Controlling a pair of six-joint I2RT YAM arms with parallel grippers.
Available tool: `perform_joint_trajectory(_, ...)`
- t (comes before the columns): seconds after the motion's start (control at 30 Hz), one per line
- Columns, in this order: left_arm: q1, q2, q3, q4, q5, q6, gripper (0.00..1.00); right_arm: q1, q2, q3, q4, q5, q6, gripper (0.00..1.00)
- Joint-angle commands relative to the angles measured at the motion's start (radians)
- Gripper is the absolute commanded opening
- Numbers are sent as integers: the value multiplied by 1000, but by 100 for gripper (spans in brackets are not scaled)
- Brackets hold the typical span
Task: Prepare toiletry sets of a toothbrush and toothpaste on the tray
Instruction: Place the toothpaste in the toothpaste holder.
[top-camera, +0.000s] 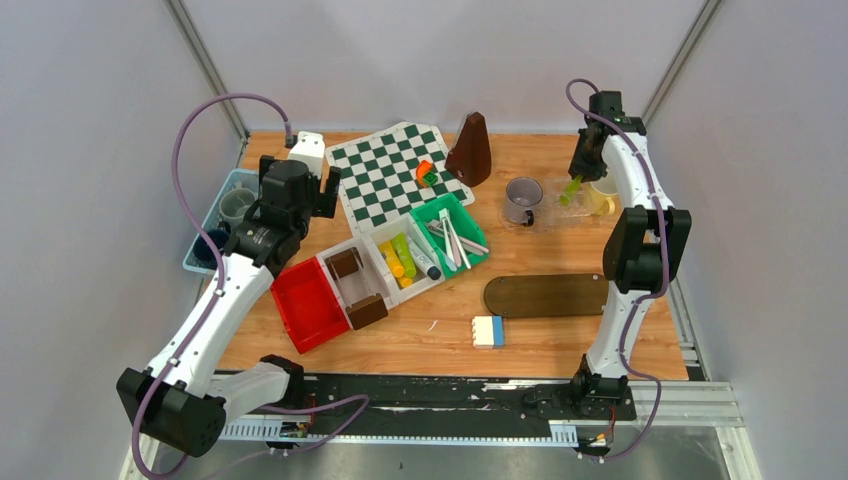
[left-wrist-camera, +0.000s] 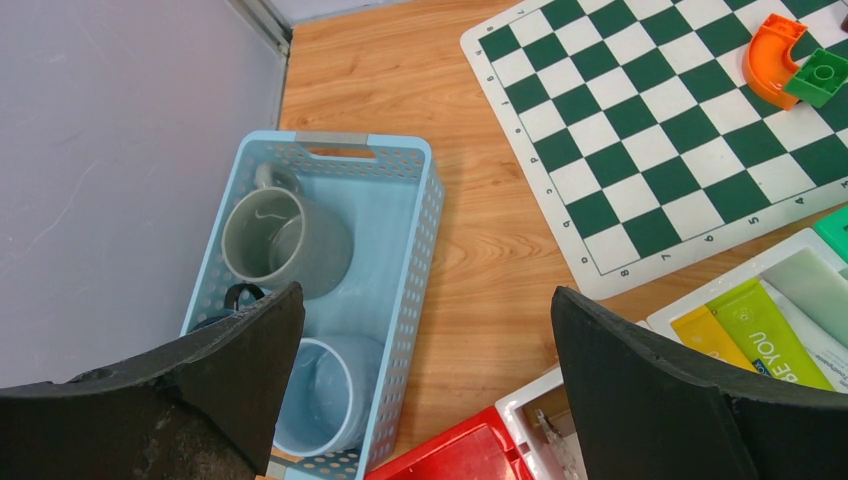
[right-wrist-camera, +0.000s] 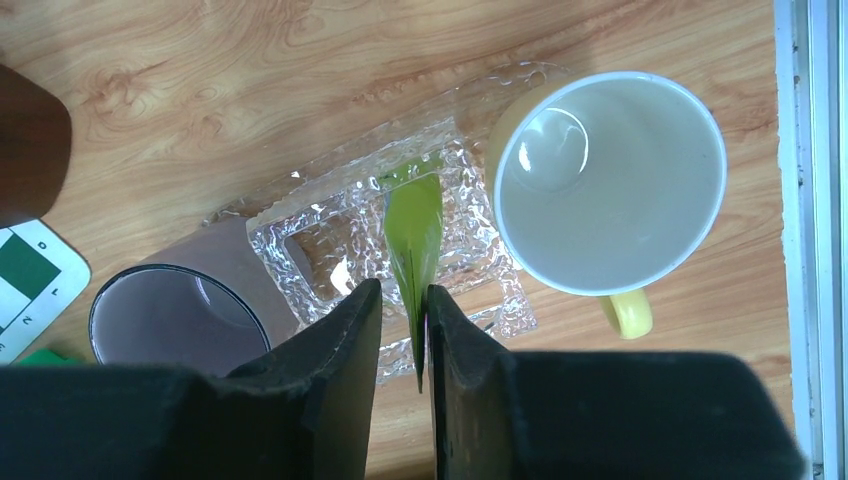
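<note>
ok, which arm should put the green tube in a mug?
Right: right gripper is shut on the green tube above the clear tray, beside the pale yellow mug. Left gripper is open over the table between the blue basket and the chessboard.

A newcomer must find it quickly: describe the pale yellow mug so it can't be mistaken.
Find the clear textured tray at the far right of the table. Mugs stand at both its ends. Yours is the right one, the pale yellow mug, white inside, unlike the grey mug.
</note>
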Motion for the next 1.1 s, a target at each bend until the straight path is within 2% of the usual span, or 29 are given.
perform_joint_trajectory(0.0,4,-6,0,40,-17,17,100,-5,-49,54,36,22,-5,21)
perform_joint_trajectory(0.2,4,-7,0,39,-16,17,100,-5,-47,74,35,32,-21,6)
perform_joint_trajectory(0.43,4,-5,1,38,-16,18,100,-5,-35,81,28,32,-25,3)
perform_joint_trajectory(0.67,4,-3,1,37,-13,18,100,-5,-35,71,24,22,-19,11)
perform_joint_trajectory(0.87,4,-4,2,36,-10,18,100,-4,-51,62,23,20,-18,23)
perform_joint_trajectory(0.97,4,-4,3,36,-9,18,100,-2,-73,62,24,18,-16,30)
perform_joint_trajectory(1.07,4,-6,4,36,-6,16,100,5,-113,63,23,22,-15,44)
